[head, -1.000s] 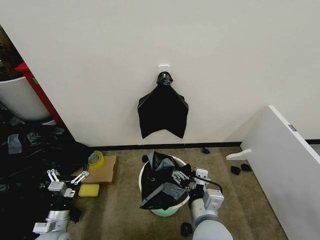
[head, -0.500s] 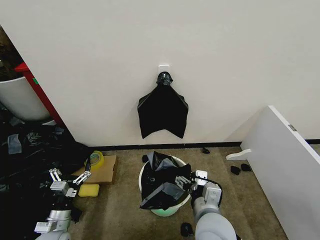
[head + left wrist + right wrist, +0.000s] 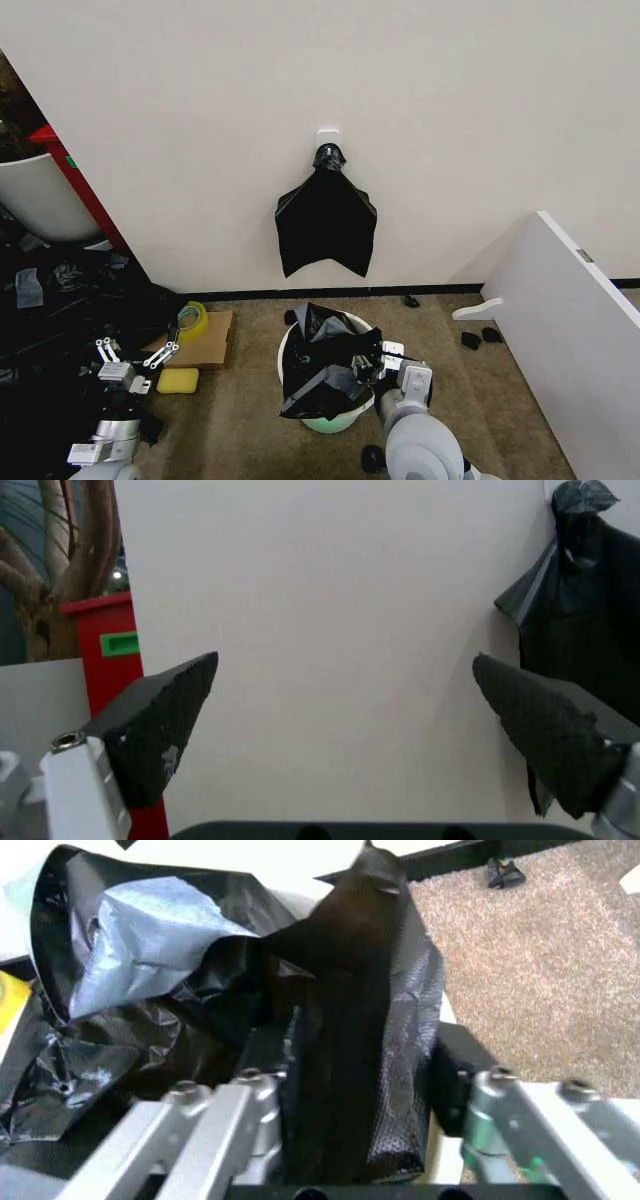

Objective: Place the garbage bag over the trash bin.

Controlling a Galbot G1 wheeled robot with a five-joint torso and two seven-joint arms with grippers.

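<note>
The trash bin [image 3: 362,327], cream-white with a pale green base, stands on the carpet near the wall. The garbage bag [image 3: 318,362], black and glossy, lies crumpled over the bin's mouth and hangs down its front; it also shows up close as the garbage bag [image 3: 150,990]. My right gripper [image 3: 370,366] is at the bin's right rim, its dark fingers closing on a fold of the bag, seen as the right gripper [image 3: 368,874]. At the lower left, away from the bin, my left gripper [image 3: 135,354] hangs open; the left gripper [image 3: 345,697] faces the bare wall.
A fan-shaped bunch of black bags [image 3: 325,220] hangs on the wall above the bin. A white board [image 3: 570,330] leans at the right. Cardboard [image 3: 205,345] with a tape roll, a yellow sponge [image 3: 178,380], black sheeting [image 3: 50,310] and a white tub with red frame [image 3: 40,195] crowd the left.
My right gripper, open above the bag a second ago, has dropped closer to the bin's right rim and is closing on a fold. The left arm has barely shifted.
</note>
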